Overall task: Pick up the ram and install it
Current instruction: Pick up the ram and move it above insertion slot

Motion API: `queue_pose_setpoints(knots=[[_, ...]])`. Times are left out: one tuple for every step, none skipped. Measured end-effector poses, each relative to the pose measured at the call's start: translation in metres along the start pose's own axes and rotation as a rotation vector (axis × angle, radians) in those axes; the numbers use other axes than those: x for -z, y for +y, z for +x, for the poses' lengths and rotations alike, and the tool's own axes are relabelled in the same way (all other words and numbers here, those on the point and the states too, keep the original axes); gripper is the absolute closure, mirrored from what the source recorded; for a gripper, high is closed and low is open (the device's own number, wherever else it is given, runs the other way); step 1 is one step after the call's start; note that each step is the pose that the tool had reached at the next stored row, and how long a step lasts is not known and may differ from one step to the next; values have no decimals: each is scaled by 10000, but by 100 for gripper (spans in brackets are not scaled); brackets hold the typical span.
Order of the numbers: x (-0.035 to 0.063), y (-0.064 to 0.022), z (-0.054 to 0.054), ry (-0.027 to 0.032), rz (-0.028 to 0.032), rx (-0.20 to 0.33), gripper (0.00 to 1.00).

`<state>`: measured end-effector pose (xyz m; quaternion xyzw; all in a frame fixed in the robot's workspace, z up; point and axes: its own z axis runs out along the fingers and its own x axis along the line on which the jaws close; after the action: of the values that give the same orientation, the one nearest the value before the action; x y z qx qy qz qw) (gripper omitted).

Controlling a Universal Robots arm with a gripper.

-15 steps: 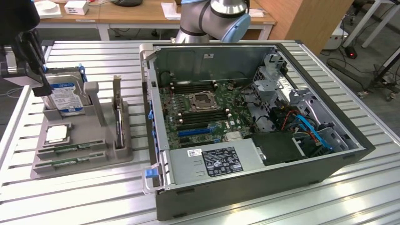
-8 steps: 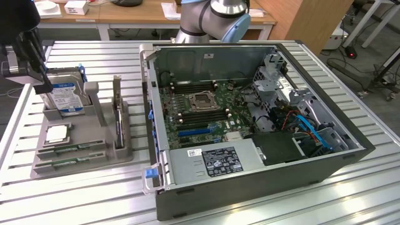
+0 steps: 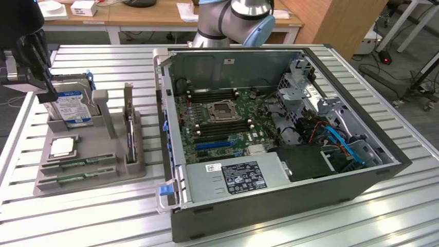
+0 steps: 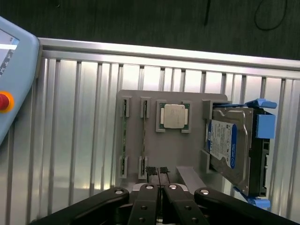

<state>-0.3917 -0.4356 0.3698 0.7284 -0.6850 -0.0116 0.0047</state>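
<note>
The gripper (image 4: 157,172) points straight down, its two fingers (image 4: 148,201) pressed flat together with nothing between them and its dark linkage bars spread to either side. It hangs at the exterior view's far left. The grey-and-blue arm (image 3: 237,18) rises at the far side.

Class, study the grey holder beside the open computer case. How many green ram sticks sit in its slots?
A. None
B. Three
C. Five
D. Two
D: the ram and a second ram stick lie side by side in slots of the grey holder, next to the processor chip.
</note>
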Motion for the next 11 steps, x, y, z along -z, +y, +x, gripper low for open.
queue_pose_setpoints(knots=[[0, 0, 0, 0, 0, -1, 91], [0, 0, 0, 0, -1, -1, 91], [0, 0, 0, -1, 0, -1, 91], [1, 0, 1, -24, 0, 1, 91], [0, 0, 2, -81, 4, 4, 91], [0, 0, 0, -109, 6, 3, 91], [0, 0, 0, -114, 7, 1, 91], [0, 0, 0, -115, 7, 1, 91], [0, 0, 0, -115, 7, 1, 91], [0, 0, 0, -116, 7, 1, 91], [0, 0, 0, -122, 7, 13, 91]])
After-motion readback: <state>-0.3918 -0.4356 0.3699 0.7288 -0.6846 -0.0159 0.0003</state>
